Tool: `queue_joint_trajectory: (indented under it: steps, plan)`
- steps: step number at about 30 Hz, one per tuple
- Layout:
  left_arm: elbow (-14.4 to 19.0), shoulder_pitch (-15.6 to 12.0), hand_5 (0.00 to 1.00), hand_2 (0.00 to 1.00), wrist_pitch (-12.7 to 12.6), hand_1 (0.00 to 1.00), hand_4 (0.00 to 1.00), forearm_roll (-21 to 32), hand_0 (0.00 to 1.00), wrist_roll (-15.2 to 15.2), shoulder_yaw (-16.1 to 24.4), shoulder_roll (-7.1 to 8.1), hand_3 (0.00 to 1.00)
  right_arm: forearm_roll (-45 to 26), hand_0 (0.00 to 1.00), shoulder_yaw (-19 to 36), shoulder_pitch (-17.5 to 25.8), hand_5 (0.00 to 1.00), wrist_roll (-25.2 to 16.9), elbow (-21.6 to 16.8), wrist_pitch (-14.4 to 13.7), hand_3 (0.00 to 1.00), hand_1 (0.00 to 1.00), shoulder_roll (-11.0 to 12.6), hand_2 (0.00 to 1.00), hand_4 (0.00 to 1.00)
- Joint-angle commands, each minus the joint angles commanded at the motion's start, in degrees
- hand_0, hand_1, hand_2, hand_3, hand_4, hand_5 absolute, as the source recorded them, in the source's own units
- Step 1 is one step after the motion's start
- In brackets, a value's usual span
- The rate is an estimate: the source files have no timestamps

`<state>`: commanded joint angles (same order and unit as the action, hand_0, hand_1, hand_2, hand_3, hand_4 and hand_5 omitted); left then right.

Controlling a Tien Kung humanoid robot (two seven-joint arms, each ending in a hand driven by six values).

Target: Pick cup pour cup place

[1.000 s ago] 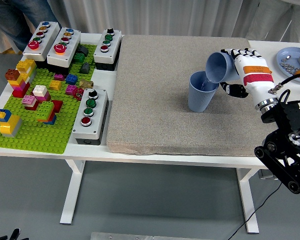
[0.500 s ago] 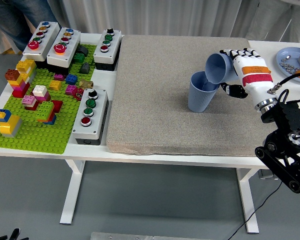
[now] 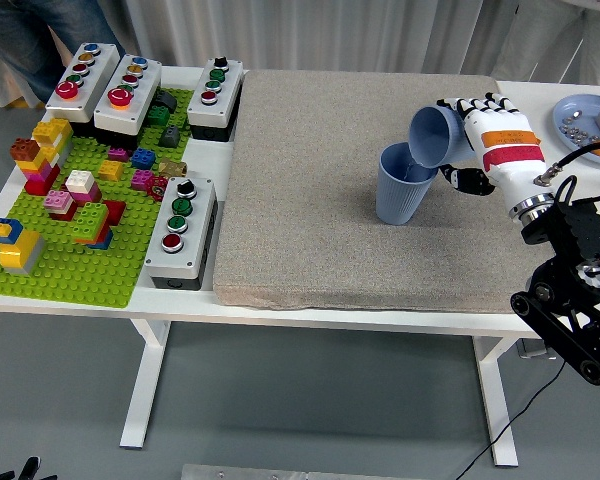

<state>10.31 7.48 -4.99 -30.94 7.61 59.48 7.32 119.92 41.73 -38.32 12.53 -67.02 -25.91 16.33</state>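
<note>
A blue cup (image 3: 404, 185) stands upright on the grey mat (image 3: 360, 180), right of the middle. Over its rim a second blue cup (image 3: 435, 136) is tipped on its side, mouth pointing left and down into the standing cup. My right hand (image 3: 470, 140), white with black fingers, is shut on the tipped cup from the right. Its black arm (image 3: 570, 290) comes up from the lower right corner. Of the left hand only black fingertips show, at the bottom left corner.
A green brick baseplate (image 3: 80, 230) with several coloured bricks fills the left of the table, with grey button boxes (image 3: 180, 230) around it. A blue plate (image 3: 580, 115) with small parts sits at the far right. A person (image 3: 40, 30) stands at the top left.
The tipped cup and my right hand have shifted very slightly left and up; otherwise nothing has moved.
</note>
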Motion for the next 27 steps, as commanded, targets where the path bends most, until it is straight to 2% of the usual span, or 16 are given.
queue_joint_trajectory:
  steps: [27]
  plan:
    - [0.00, -0.17, 0.972, 0.730, -0.08, 0.648, 0.474, -0.19, 0.714, 0.10, 0.27, 0.02, 0.657, 0.49, 0.935, -0.92, -0.71, 0.191, 0.56, -0.58, -0.34, 0.671, 0.737, 0.61, 0.612, 0.736]
